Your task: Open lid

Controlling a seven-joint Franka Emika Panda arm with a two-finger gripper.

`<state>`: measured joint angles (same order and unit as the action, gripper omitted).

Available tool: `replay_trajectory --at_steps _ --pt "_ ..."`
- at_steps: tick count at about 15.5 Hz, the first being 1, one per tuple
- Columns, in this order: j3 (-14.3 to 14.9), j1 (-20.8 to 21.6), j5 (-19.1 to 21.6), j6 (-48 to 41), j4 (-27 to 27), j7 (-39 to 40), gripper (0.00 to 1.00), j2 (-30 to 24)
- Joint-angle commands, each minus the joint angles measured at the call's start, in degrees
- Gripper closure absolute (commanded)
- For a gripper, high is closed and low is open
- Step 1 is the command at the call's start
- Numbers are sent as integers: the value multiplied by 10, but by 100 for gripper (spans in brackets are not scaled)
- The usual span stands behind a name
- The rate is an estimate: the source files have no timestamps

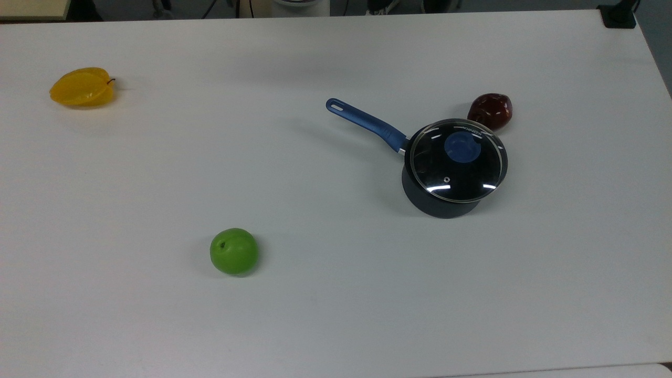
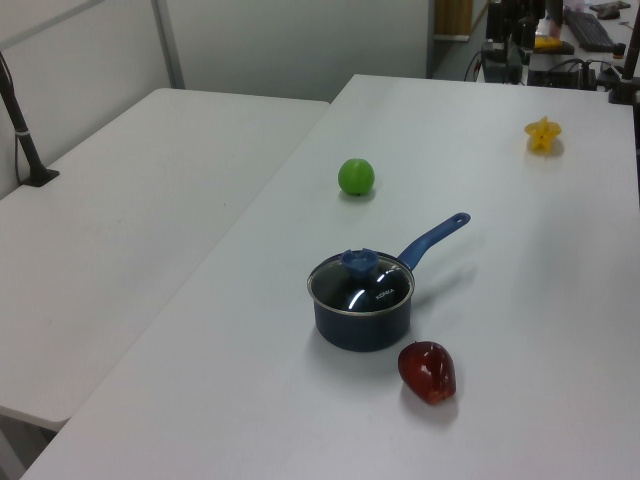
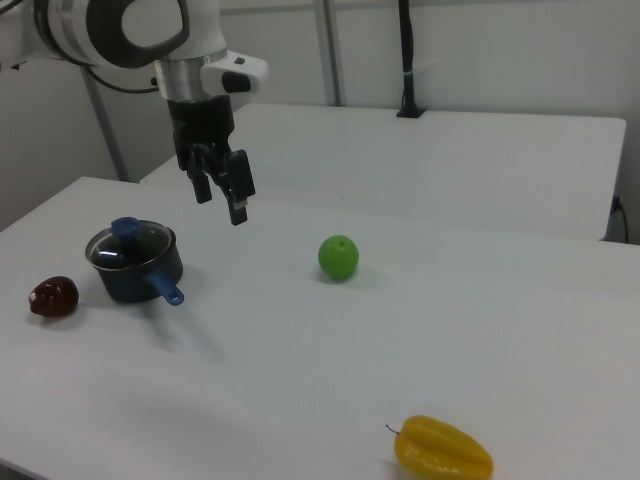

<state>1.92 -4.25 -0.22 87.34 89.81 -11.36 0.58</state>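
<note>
well apart, lid (image 3: 131, 240) below-left of open claw (image 3: 220, 196)

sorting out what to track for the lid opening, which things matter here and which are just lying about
Part of the job:
- lid, seated on the saucepan
- its blue knob
- saucepan
- pincer, open, in the air, holding nothing

Lying about:
- green apple
- yellow starfruit
- dark red fruit beside the saucepan

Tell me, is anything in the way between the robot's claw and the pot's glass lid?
No. In the right view the gripper hangs open in the air, up and to the right view's right of the lid. Nothing sits between them.
</note>
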Motion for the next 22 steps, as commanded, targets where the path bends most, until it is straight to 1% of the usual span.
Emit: replay_trajectory --at_steps 1,14,22 --pt "0 2 8 -16 3 6 0 -7" --pt "0 1 10 -5 -1 14 0 0" --pt "-1 6 12 47 0 11 0 13"
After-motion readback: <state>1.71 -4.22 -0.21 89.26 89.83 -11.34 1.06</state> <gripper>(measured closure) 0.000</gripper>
